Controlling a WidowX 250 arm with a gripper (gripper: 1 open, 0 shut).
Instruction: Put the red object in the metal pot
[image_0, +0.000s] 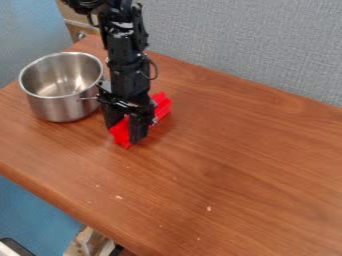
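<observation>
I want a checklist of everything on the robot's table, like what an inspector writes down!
Surface: brown wooden table, a few small pale specks near the front.
Job's things: red block is between the gripper's fingers, right of the pot and not in it; whether it touches the table cannot be told. Metal pot stands upright at the left, empty.
Clutter: nothing seen.
Grippers: gripper points down, closed on the red block.
Cables: a thin dark cable runs along the arm.
Surroundings: grey-blue wall behind; floor below the table edge is unclear.
</observation>
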